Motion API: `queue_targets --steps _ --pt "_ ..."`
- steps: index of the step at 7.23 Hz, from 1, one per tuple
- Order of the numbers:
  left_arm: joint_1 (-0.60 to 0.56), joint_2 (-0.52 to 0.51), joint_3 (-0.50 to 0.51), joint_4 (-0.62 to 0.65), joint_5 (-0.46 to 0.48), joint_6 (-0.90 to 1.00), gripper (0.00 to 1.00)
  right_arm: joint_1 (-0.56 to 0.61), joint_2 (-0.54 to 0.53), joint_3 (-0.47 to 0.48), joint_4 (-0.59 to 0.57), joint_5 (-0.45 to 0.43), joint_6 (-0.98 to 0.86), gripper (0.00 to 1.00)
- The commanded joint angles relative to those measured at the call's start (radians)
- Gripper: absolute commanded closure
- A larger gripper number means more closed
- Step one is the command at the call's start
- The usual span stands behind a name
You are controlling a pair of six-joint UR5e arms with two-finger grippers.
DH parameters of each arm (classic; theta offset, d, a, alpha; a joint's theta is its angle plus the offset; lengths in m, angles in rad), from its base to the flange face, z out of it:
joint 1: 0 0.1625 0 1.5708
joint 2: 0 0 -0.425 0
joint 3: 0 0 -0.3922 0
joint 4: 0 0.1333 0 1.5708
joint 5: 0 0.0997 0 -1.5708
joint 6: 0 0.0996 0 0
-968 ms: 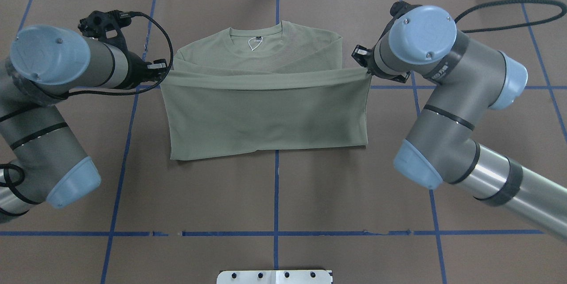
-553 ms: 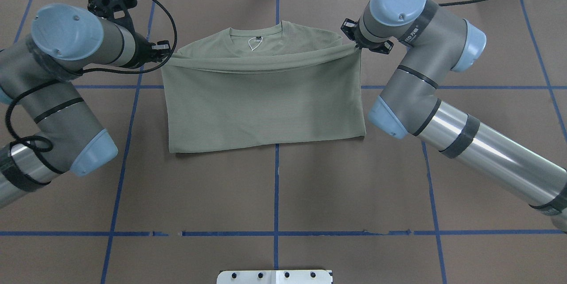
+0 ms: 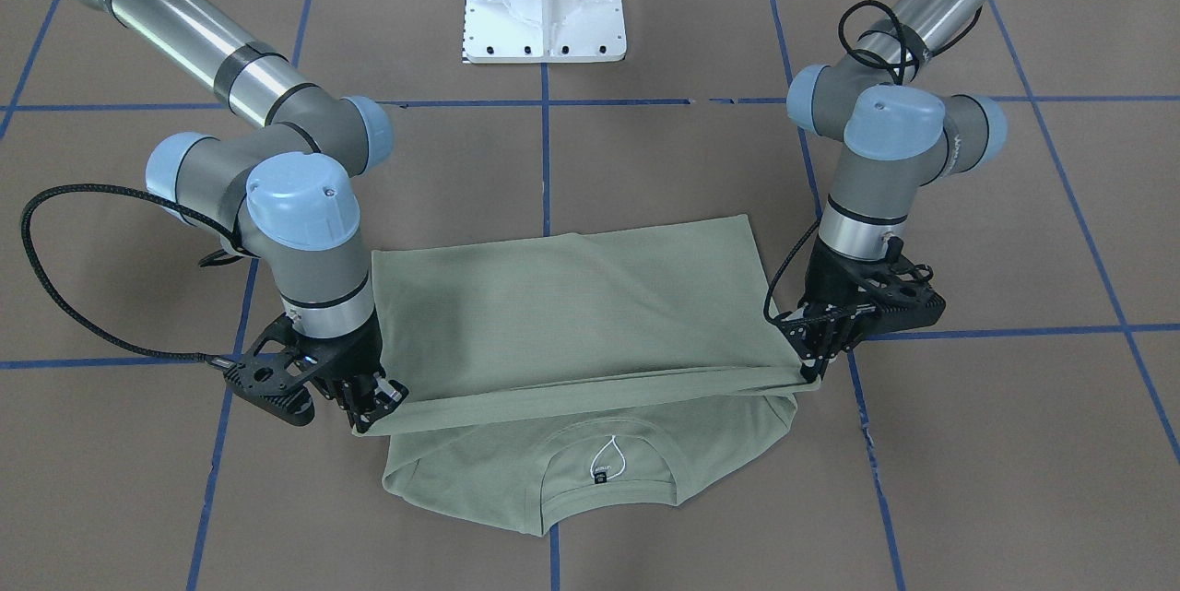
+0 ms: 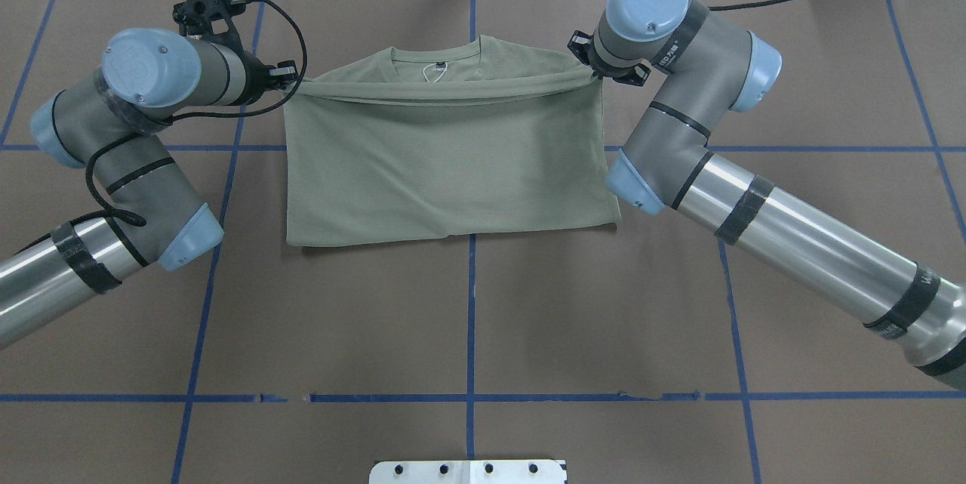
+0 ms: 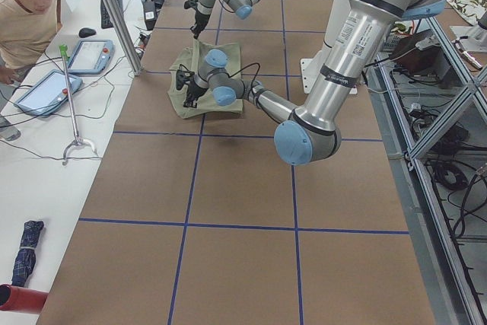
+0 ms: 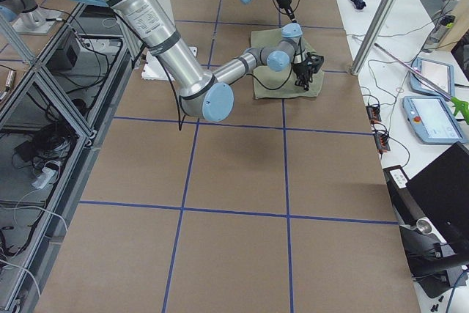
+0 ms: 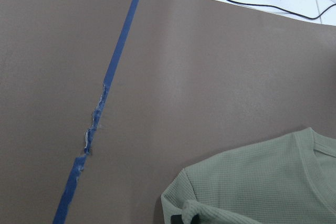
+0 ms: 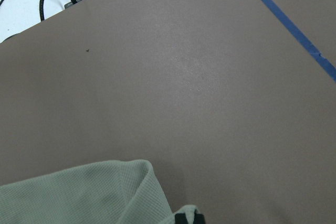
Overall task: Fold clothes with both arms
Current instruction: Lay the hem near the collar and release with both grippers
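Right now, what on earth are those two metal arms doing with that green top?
They are folding it. The left gripper and the right gripper each pinch one end of the lifted edge of the pale green shirt, holding it stretched between them just above the table. The lower half lies over the upper half; only the collar area shows beyond the held edge. The fold is not yet laid down.

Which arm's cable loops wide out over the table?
The right arm, on the front view's left: its black cable swings far out sideways. On the left arm it hugs the forearm.
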Motion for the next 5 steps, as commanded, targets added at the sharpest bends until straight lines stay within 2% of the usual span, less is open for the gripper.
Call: queue_targets --steps 1,2,3,4,5 --pt "-0.005 -0.008 0.028 -0.016 0.003 -0.005 1.00 0.001 0.008 -0.046 0.009 -0.003 -0.024 1.00" --pt "-0.005 -0.013 0.037 -0.016 0.003 -0.005 1.00 0.004 0.008 -0.049 0.009 -0.005 -0.048 1.00" --pt "-0.005 -0.013 0.038 -0.016 0.003 -0.005 0.94 0.004 0.013 -0.049 0.009 -0.005 -0.049 1.00" --pt "-0.006 -0.011 0.038 -0.017 0.003 -0.005 0.82 0.003 0.020 -0.055 0.009 -0.007 -0.059 0.33" --pt "-0.012 -0.011 0.038 -0.045 0.003 -0.003 0.64 0.004 0.025 -0.055 0.009 -0.007 -0.062 0.31"
